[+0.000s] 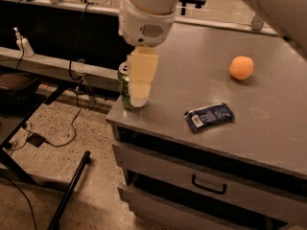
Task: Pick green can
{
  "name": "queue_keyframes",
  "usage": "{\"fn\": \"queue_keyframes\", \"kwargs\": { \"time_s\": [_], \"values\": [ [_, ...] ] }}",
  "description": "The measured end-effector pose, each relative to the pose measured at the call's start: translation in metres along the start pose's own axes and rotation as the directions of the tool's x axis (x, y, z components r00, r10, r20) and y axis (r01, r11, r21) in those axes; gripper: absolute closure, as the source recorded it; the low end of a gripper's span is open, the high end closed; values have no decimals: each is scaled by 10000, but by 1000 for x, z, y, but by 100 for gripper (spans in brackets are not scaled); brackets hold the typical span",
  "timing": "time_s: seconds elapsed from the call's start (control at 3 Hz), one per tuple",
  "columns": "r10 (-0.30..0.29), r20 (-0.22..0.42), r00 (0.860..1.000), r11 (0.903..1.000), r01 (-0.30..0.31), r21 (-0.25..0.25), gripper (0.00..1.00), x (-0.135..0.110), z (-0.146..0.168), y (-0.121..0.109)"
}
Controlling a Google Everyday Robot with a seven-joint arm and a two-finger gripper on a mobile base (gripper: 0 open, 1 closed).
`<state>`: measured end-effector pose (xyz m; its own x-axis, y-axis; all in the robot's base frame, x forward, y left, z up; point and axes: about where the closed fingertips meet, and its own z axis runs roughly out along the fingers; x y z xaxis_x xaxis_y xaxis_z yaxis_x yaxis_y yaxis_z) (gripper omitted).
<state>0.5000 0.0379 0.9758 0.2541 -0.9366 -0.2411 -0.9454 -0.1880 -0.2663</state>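
Observation:
The green can (123, 89) stands upright at the front left corner of the grey cabinet top (201, 66). Only its left edge and a bit of its silver top show; the rest is hidden behind my gripper. My gripper (139, 97), cream-coloured under a white wrist housing (146, 25), hangs down in front of the can, its tip well above the cabinet top. From this view I cannot tell whether it is touching the can.
An orange (241, 67) lies at the back right of the top. A dark blue packet (209, 116) lies near the front edge. Drawers with a black handle (209, 186) sit below. Cables and a black stand leg (69, 190) are on the floor to the left.

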Motion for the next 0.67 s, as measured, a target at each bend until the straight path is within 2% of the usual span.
{"fn": "queue_keyframes", "kwargs": {
  "time_s": [0.33,0.67],
  "values": [
    [-478,73,9988,9985,479,-265,0,-27,22,-13],
    [-664,-121,9977,9960,656,-604,0,-39,45,-29]
  ]
}}
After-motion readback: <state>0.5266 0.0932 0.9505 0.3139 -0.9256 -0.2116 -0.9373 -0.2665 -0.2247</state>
